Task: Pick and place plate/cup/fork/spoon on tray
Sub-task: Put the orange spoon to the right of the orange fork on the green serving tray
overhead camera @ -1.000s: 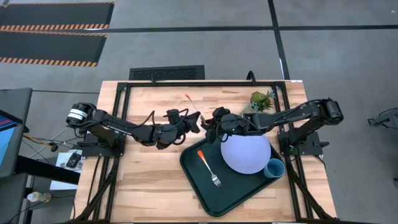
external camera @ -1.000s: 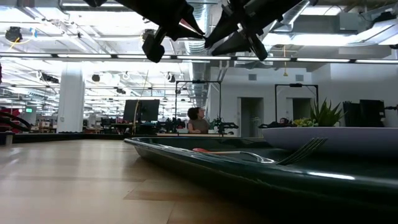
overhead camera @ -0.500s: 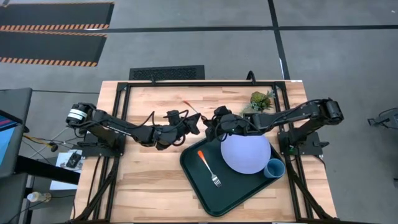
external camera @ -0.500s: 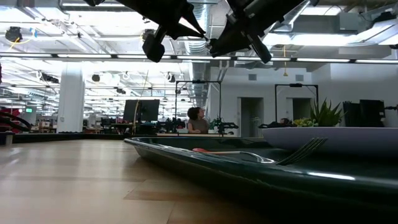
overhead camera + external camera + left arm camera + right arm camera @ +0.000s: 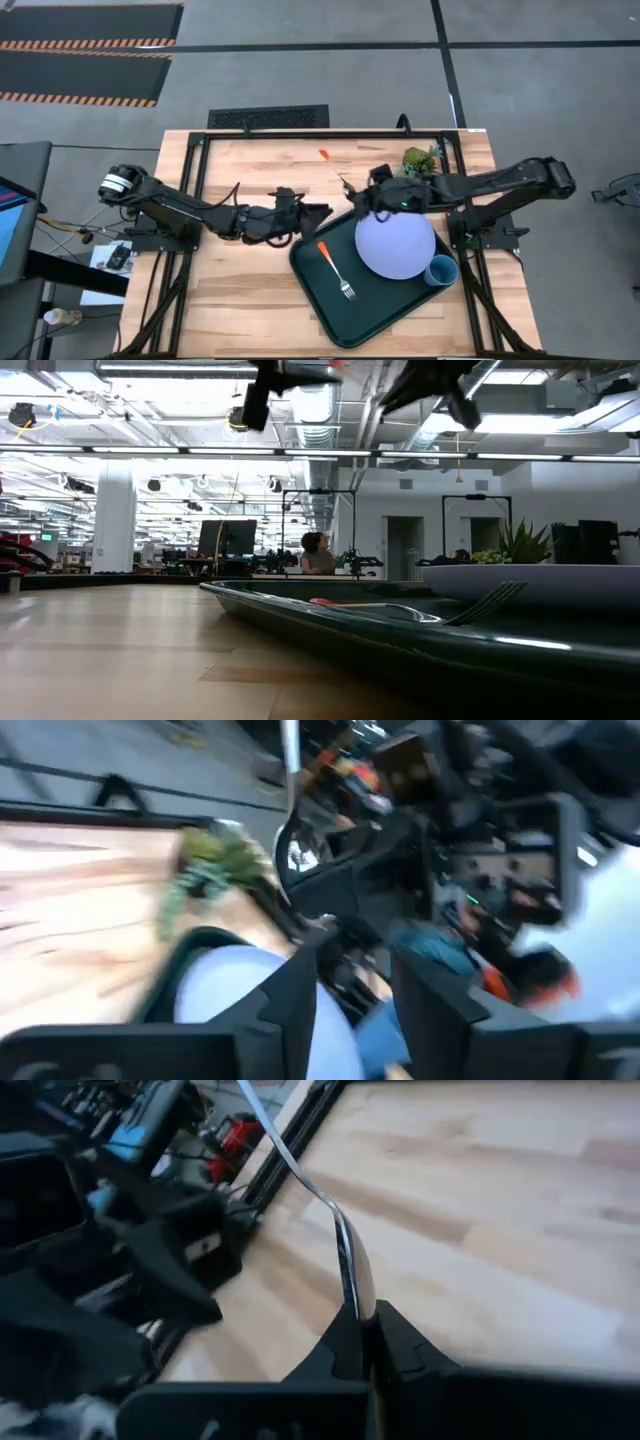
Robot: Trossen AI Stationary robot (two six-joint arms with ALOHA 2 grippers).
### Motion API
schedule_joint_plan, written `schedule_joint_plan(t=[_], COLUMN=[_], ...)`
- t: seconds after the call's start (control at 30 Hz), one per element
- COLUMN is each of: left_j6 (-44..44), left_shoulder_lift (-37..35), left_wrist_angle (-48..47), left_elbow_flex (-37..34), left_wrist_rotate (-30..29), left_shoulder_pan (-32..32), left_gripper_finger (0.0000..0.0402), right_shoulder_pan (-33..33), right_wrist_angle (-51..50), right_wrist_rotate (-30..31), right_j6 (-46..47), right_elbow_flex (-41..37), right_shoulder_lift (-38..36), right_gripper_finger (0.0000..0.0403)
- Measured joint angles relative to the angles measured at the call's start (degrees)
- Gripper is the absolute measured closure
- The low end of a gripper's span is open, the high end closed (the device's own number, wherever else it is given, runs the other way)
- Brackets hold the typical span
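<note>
Bright even overhead light, glaring ceiling strips, both wrist views motion-blurred

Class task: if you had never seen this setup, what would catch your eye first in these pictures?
First, the right gripper shut on the spoon, pinching its metal bowl above the table's far middle. Next, the dark tray at the table's near right, holding the pale plate, blue cup and orange-handled fork. The left gripper hovers open beside the tray.

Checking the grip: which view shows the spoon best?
Right wrist view: the spoon is pinched by its bowl in the right gripper. High view shows only a thin sliver and orange handle tip; left wrist view blurs it; low view barely catches it.
</note>
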Motion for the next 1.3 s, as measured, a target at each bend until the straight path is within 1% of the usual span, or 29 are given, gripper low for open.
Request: schedule_joint_plan(t=[0.13, 0.2, 0.3, 0.43, 0.5, 0.63, 0.8, 0.93, 1.1, 1.3], left_j6=[6.33, 9.9, 14.33, 18.24, 19.2, 19.4, 17.77, 14.55, 9.77, 6.36], left_shoulder_lift=[-4.23, -7.23, -12.02, -17.84, -20.19, -23.69, -24.41, -23.78, -23.78, -23.78], left_wrist_angle=[-0.92, -2.61, -5.23, -10.0, -12.38, -17.62, -20.9, -23.92, -31.14, -34.73], left_elbow_flex=[0.0, 0.0, 0.02, 0.04, 0.04, 0.04, 0.04, 0.02, 0.02, 0.02], left_wrist_rotate=[3.06, 3.0, 1.48, -1.77, -3.25, -6.1, -8.23, -8.22, -8.93, -9.26], left_shoulder_pan=[-1.92, -3.16, -4.72, -6.6, -7.4, -8.73, -9.91, -10.23, -10.22, -10.22], left_gripper_finger=[0.0273, 0.0272, 0.0273, 0.0278, 0.028, 0.028, 0.0281, 0.0281, 0.0281, 0.0281], right_shoulder_pan=[5.75, 9.47, 15.25, 21.9, 24.74, 29.27, 32.77, 33.63, 33.43, 32.0], right_wrist_angle=[-0.73, 0.92, 4.68, 10.88, 12.68, 14.77, 15.59, 17.53, 18.06, 18.09], right_wrist_rotate=[0.34, 0.71, 3.33, 9.1, 10.91, 11.21, 10.78, 7.85, 0.25, -8.21], right_j6=[6.5, 10.79, 17.72, 26.63, 31.6, 41.94, 54.86, 61.14, 63.83, 67.56], right_elbow_flex=[0.06, 0.04, 0.06, 0.01, 0.04, 0.04, 0.0, 0.73, 4.64, 5.72], right_shoulder_lift=[-1.07, 0.06, 3.88, 9.28, 11.96, 17.43, 22.68, 25.56, 28.29, 30.76], right_gripper_finger=[0.04, 0.04, 0.04, 0.04, 0.04, 0.04, 0.04, 0.0396, 0.0397, 0.0388])
